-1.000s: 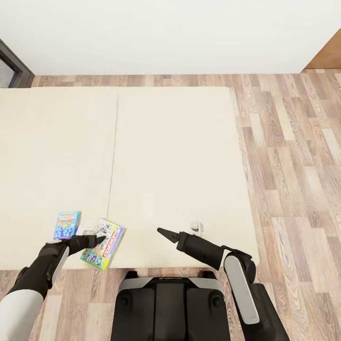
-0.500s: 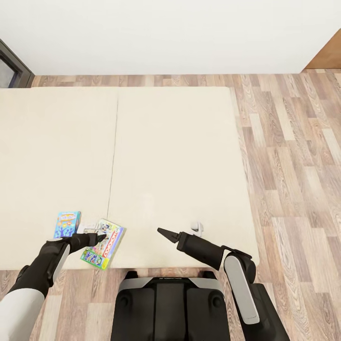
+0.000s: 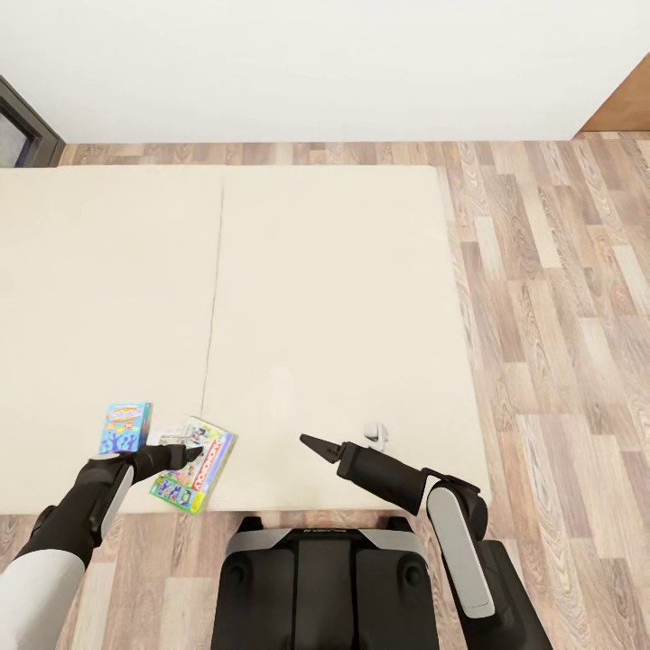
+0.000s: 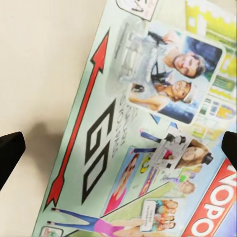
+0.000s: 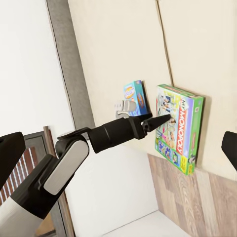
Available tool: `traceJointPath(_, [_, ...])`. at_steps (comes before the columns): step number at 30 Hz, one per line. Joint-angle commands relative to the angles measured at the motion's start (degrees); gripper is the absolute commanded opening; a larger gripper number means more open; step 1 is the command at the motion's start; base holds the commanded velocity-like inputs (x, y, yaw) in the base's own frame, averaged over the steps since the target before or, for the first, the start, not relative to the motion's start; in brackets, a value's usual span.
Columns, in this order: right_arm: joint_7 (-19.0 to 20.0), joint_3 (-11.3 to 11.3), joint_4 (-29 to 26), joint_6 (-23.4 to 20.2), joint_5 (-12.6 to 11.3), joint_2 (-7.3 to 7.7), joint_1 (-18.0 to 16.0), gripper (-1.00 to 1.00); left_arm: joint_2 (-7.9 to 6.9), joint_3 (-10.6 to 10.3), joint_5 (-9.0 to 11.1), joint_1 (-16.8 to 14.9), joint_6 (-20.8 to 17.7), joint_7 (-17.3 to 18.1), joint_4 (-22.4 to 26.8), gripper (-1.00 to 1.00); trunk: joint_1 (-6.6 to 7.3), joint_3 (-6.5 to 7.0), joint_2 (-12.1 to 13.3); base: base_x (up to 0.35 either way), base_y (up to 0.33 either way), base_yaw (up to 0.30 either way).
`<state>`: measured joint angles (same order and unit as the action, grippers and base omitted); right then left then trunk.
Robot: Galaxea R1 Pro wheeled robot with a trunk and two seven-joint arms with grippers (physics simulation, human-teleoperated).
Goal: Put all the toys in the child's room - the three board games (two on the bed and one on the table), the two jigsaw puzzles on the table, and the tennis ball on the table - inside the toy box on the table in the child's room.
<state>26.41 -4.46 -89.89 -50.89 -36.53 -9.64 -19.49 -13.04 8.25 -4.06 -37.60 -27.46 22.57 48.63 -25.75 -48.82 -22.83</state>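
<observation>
Two board games lie near the front left edge of the beige bed (image 3: 325,298): a small blue box (image 3: 125,427) and a white, green-edged Monopoly box (image 3: 194,465). My left gripper (image 3: 192,451) hovers over the Monopoly box (image 4: 148,128), open, with one dark fingertip (image 4: 10,153) at each side of the left wrist view. My right gripper (image 3: 310,441) is open over bare mattress to the right of the boxes. The right wrist view looks across at the left arm (image 5: 118,131), the Monopoly box (image 5: 177,128) and the blue box (image 5: 136,98). The table, toy box, jigsaw puzzles and tennis ball are out of view.
A small white wrist camera is mounted on my right arm. Wood plank floor (image 3: 560,325) runs along the bed's right side and behind it, below a white wall. A dark window frame (image 3: 23,122) stands at the far left.
My left gripper has crept slightly forward over the Monopoly box. The right arm has held still, and the whole picture has barely shifted.
</observation>
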Motion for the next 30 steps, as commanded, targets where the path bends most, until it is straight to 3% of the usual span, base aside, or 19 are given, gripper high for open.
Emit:
traceJointPath(1, [0.22,0.07,-0.03,-0.26,0.14,-0.03,-0.02,1.0,0.03,0.19,-0.43,-0.02,-0.3,0.49,0.08,1.0,-0.03,-0.06,-0.09,0.0,-0.043,0.0])
traceJointPath(18, [-0.76,-0.26,-0.03,-0.25,0.16,-0.06,-0.02,1.0,0.03,0.19,-0.51,-0.02,-0.32,1.05,0.06,1.0,-0.03,-0.06,-0.09,0.0,-0.005,0.0])
traceJointPath(23, [-2.14,-0.9,-0.03,-0.18,0.14,-0.03,-0.02,1.0,0.03,0.11,-0.64,-0.02,-0.37,6.48,-0.08,1.0,-0.03,-0.06,-0.09,0.0,0.0,0.0])
traceJointPath(30, [-2.32,-0.98,-0.03,-0.18,0.14,-0.03,-0.02,1.0,0.03,0.1,-0.69,-0.02,-0.37,7.96,-0.11,1.0,-0.03,-0.06,-0.09,0.0,0.0,0.0])
